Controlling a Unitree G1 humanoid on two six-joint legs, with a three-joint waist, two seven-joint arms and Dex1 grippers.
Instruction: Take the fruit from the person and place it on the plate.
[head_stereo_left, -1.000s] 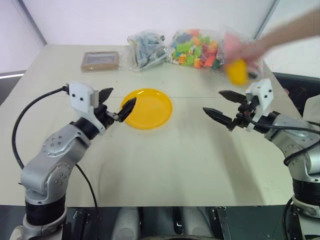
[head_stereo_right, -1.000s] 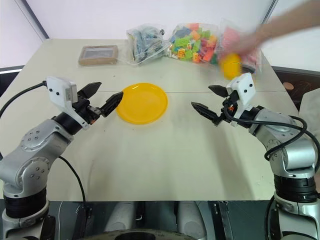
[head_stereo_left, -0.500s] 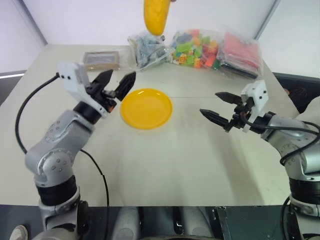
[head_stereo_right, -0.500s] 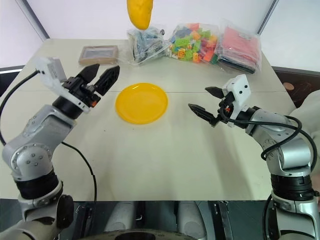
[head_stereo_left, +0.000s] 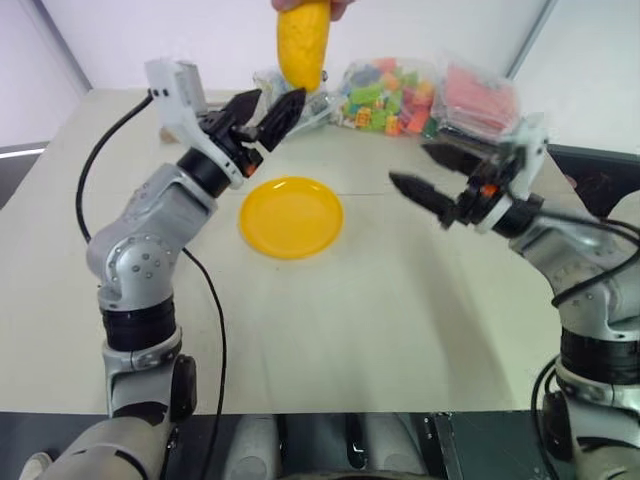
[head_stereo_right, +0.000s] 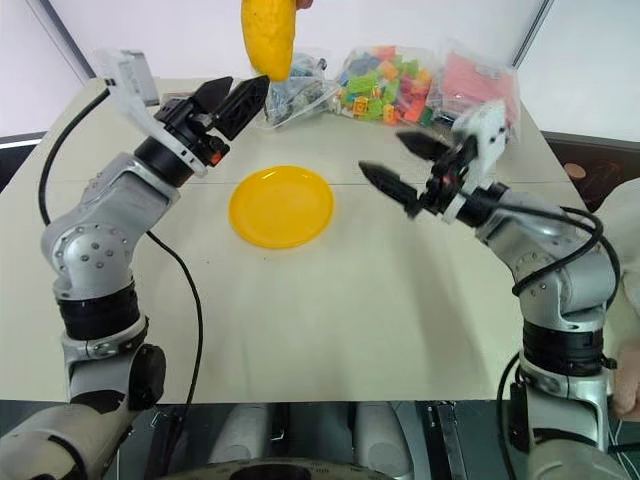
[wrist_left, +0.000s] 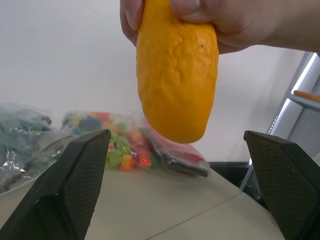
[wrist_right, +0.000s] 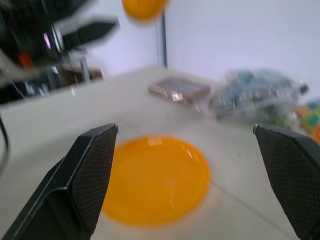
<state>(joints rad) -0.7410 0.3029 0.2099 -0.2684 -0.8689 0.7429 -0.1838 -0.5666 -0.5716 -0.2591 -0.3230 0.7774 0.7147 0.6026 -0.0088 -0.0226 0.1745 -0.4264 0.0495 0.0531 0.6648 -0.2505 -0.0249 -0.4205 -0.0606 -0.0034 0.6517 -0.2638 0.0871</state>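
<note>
The fruit (head_stereo_left: 302, 44) hangs lengthwise from the person's hand (wrist_left: 215, 20) above the far left of the table, well above the plate (head_stereo_left: 291, 216), with the left gripper (head_stereo_left: 268, 110) spread wide just beside its lower end and not touching it. To take it well, that gripper should probably straddle the fruit's thick middle below the person's fingers and close firmly before the hand lets go. The right gripper (head_stereo_left: 432, 172), also wide open and empty, hovers to the right of the plate and should stay clear.
</note>
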